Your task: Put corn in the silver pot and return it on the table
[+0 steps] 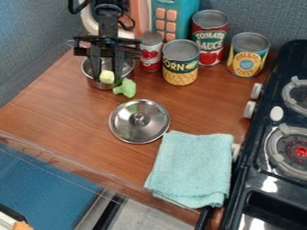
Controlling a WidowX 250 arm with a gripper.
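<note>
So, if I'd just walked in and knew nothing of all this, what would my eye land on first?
Probably the black gripper, hanging over the silver pot at the upper left, with a pale yellow piece at its tip and a bright green one beside it. Next, perhaps, the shiny round lid mid-counter and the folded aqua cloth near the stove.

1. Directly below the gripper [107, 75], the silver pot [101, 84] has its inside mostly hidden.
2. A pale yellow piece [107, 77] at the gripper's tip is too small to identify; its contact with the gripper is unclear.
3. Above the gripper, the arm [110, 5] is cut off.
4. Far right of it, the stove [247, 193] runs out of view.
</note>
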